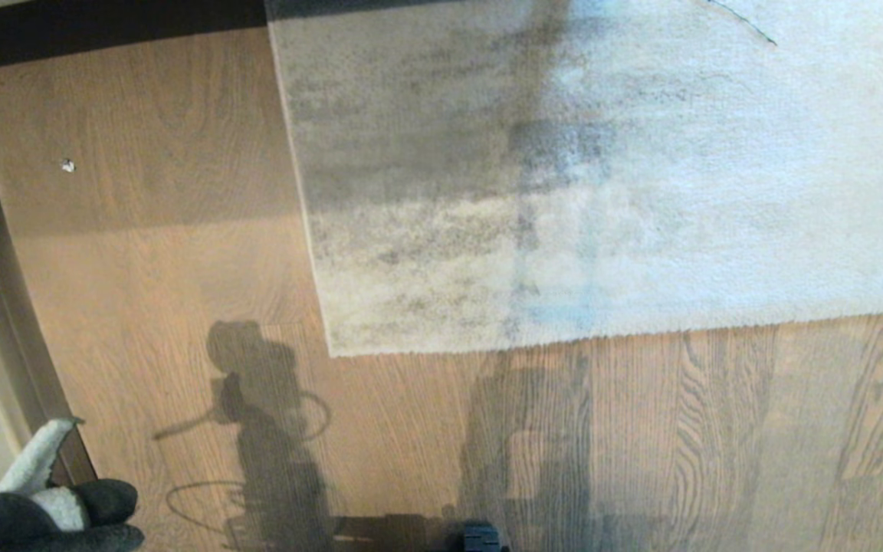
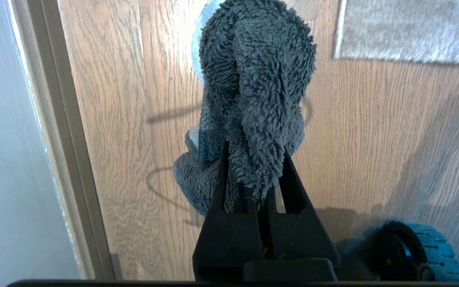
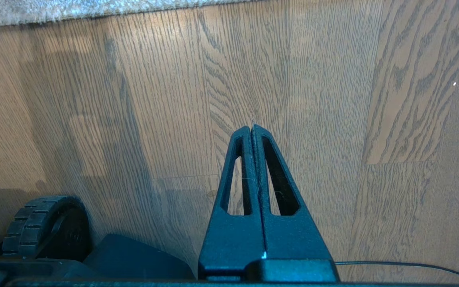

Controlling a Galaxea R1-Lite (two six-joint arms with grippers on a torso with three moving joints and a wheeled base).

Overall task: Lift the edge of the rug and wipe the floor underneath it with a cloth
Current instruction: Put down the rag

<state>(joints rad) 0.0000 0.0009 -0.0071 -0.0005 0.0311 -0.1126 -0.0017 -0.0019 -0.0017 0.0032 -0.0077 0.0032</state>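
Rug (image 1: 641,192) — mottled grey pile, flat

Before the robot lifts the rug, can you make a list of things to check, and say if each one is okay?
1. Cloth held: ok, the left gripper is shut on it, above the floor.
2. Right gripper free for lifting: ok, shut with nothing in it, over bare floor.
3. Rug edge reachable: not ok yet, both grippers are short of it.
4. Rug lying flat: ok, its near edge and corner rest on the floor.
5. Floor near the rug: not ok, a small white speck lies beside it.
6. Dirt under the rug: cannot tell, hidden.
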